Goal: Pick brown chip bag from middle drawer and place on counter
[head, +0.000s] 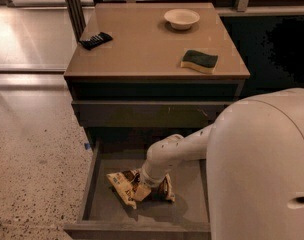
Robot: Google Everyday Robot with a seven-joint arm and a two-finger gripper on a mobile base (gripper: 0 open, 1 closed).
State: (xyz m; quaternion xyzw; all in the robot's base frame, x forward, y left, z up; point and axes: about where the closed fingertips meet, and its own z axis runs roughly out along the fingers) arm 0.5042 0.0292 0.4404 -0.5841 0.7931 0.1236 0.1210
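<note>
The brown chip bag [121, 183] lies crumpled on the bottom of the open middle drawer [192, 206], left of centre. My gripper [144, 185] reaches down into the drawer at the end of the white arm [177, 151] and sits on the bag's middle, hiding part of it. The tan counter [142, 44] is the cabinet top above the drawer.
On the counter are a green-and-yellow sponge [199, 60] at the right, a white bowl [181, 18] at the back and a black object [95, 40] at the left. A closed drawer front [142, 113] sits above the open drawer. My white body [262, 169] fills the lower right.
</note>
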